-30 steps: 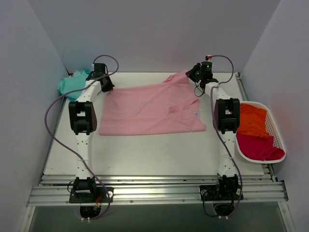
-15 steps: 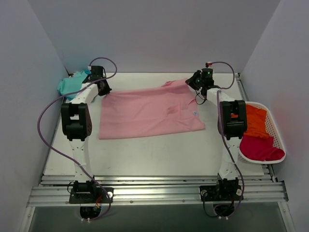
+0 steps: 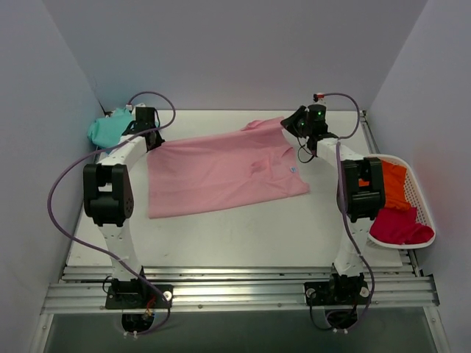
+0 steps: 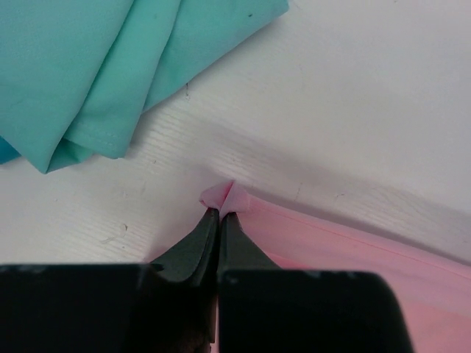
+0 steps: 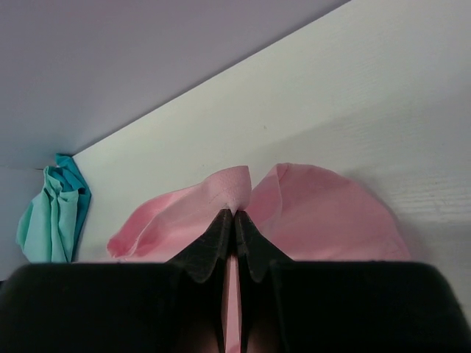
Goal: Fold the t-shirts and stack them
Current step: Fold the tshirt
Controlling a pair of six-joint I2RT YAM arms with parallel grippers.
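A light pink t-shirt (image 3: 221, 173) lies spread across the middle of the table, with a small chest mark near its right side. At its far left corner my left gripper (image 3: 151, 138) is shut on a pinch of pink cloth (image 4: 224, 195). My right gripper (image 3: 293, 125) is shut on the pink cloth (image 5: 235, 184) at the far right corner, which bunches up round the fingertips. A crumpled teal t-shirt (image 3: 108, 129) sits at the far left, just beyond the left gripper (image 4: 220, 212). Orange (image 3: 388, 184) and magenta (image 3: 397, 224) t-shirts lie in a basket on the right.
A white plastic basket (image 3: 421, 202) stands at the table's right edge beside the right arm. Walls close in at the back and both sides. Metal rails run along the near edge by the arm bases.
Both grippers have risen a little and moved slightly toward the near edge with the pink shirt held. The left gripper now sits close beside the teal shirt.
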